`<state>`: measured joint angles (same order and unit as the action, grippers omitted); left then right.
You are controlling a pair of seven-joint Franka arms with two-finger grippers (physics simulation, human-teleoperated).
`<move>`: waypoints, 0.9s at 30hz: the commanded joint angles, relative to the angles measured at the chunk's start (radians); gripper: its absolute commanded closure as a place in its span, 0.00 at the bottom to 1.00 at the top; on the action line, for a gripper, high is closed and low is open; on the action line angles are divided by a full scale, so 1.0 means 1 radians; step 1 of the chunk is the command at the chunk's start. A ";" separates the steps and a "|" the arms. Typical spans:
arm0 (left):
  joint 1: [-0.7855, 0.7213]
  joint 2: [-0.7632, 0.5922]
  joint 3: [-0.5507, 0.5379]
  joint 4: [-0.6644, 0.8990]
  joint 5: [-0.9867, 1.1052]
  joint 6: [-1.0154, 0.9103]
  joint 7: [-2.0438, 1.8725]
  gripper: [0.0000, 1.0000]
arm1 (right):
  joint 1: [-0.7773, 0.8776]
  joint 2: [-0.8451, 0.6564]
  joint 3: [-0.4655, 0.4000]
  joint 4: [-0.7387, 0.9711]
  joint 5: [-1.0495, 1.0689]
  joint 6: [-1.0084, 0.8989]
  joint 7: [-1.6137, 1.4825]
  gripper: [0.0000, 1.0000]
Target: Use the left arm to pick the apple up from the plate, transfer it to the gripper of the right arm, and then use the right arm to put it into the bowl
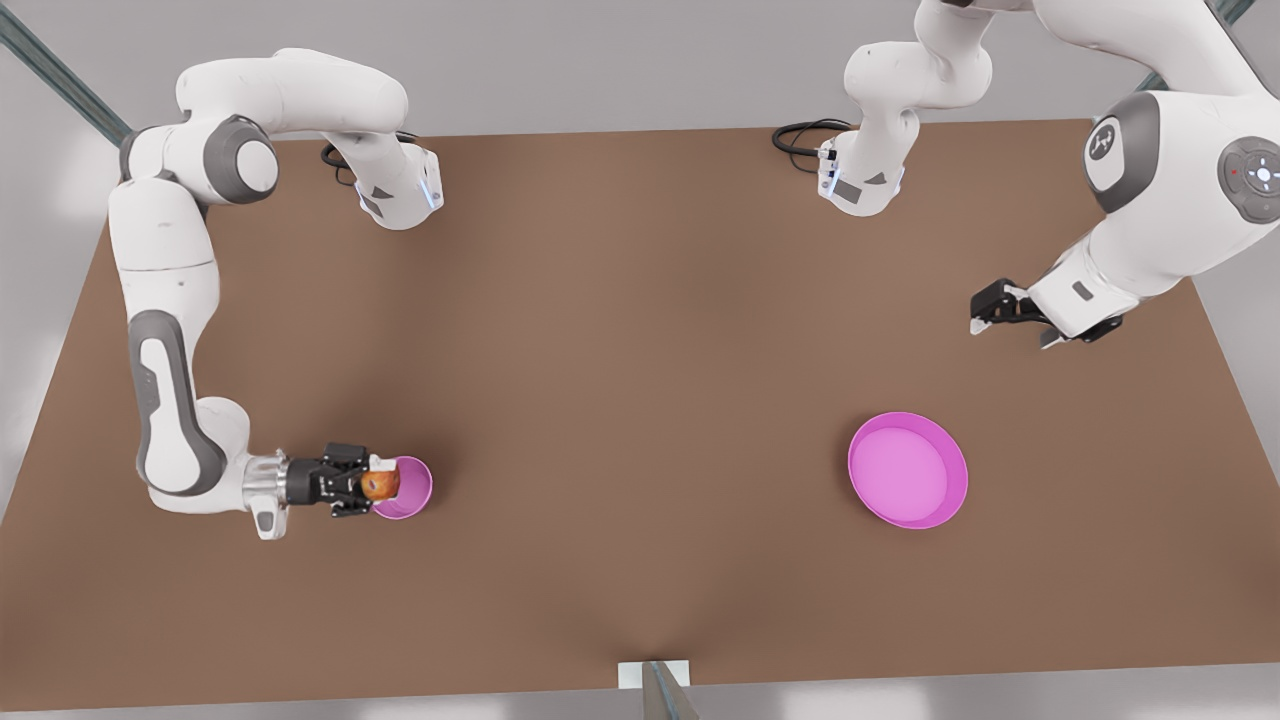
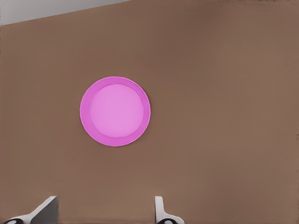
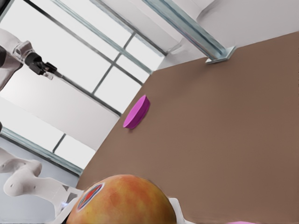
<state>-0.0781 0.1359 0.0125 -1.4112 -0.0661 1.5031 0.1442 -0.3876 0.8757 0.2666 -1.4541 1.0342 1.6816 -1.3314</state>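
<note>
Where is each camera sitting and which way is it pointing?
Front view: high above the table, looking down; both arms show, the right gripper holding the apple over the bowl, the left gripper waiting open.
Left wrist view: looks down on the plate; own fingertips show.
Right wrist view: looks across the table; apple close up.
Shared: the plate appears in every view.

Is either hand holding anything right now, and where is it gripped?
Right hand grips the apple by its sides, above the bowl. Left hand is open.
</note>
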 commanded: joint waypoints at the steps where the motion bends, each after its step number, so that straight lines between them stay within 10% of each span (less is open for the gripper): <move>1: 0.000 -0.001 0.000 0.001 -0.001 0.000 -0.244 0.00 | 0.019 -0.001 0.006 0.014 -0.123 0.090 0.090 0.28; 9: 0.001 -0.001 0.000 0.001 -0.003 0.000 -0.244 0.00 | 0.039 -0.023 0.017 0.038 -0.370 0.173 0.069 0.23; 11: 0.001 -0.001 0.000 0.001 -0.003 0.000 -0.244 0.00 | 0.039 -0.024 0.017 0.038 -0.370 0.191 0.067 0.00; 17: 0.004 -0.001 0.001 0.001 -0.021 0.000 -0.242 0.00 | 0.039 -0.030 0.020 0.038 -0.373 0.191 0.072 0.00; 22: 0.004 -0.001 0.001 0.003 -0.020 0.000 -0.242 0.00 | 0.044 -0.299 0.089 0.189 -0.796 0.156 0.362 0.00; 25: 0.004 -0.001 0.003 0.011 -0.008 -0.001 -0.135 0.00 | 0.197 -0.533 0.010 0.054 -0.994 0.260 0.664 0.00; 27: -0.003 0.001 0.001 0.026 0.017 -0.001 -0.132 0.00 | 0.381 -0.650 -0.214 0.047 -0.996 0.219 0.940 0.00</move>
<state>-0.0759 0.1374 0.0146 -1.3898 -0.0696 1.5033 -0.0223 -0.0491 0.2643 0.1096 -1.3984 0.1375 1.8733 -1.0736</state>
